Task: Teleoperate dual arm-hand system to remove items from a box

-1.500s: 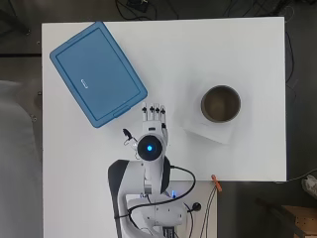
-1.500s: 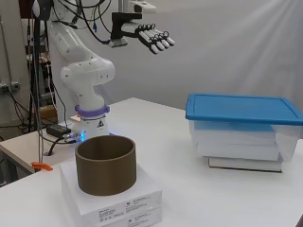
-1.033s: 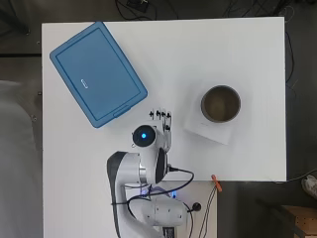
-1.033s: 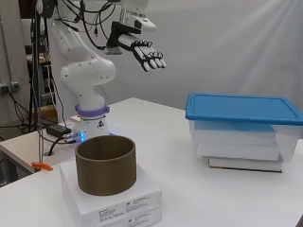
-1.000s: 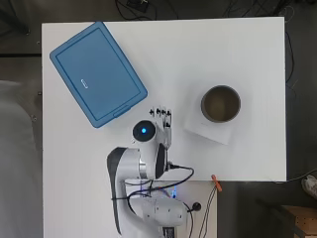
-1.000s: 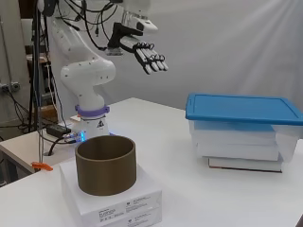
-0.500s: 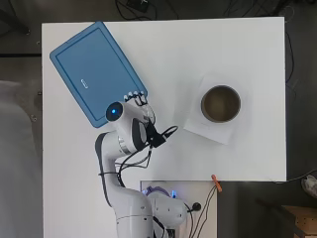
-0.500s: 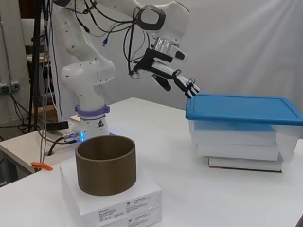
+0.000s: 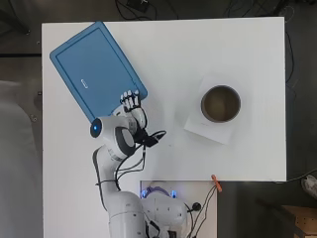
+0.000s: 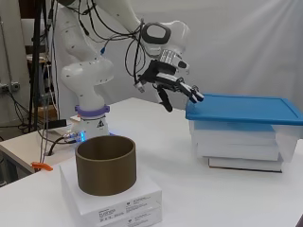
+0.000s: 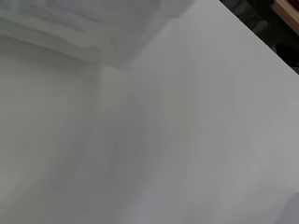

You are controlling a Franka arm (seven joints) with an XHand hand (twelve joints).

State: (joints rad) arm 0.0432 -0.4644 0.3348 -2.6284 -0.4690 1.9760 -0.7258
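Observation:
A clear plastic box with a blue lid stands at the table's far left; in the side view the blue lid rests shut on the box, which sits on a flat white slab. My hand is open, fingers straight, with the fingertips at the lid's near corner edge and the thumb hanging below it. Whether the fingers touch the lid I cannot tell. The wrist view shows a blurred corner of the box and white table.
A brown cylindrical container stands on a flat white box at the table's right; in the side view the container is in the foreground. An orange clip lies at the table's near edge.
The arm has swung from the table's middle toward the blue-lidded box and lowered. The hand now reaches the lid's near corner. The box and the brown container have not moved.

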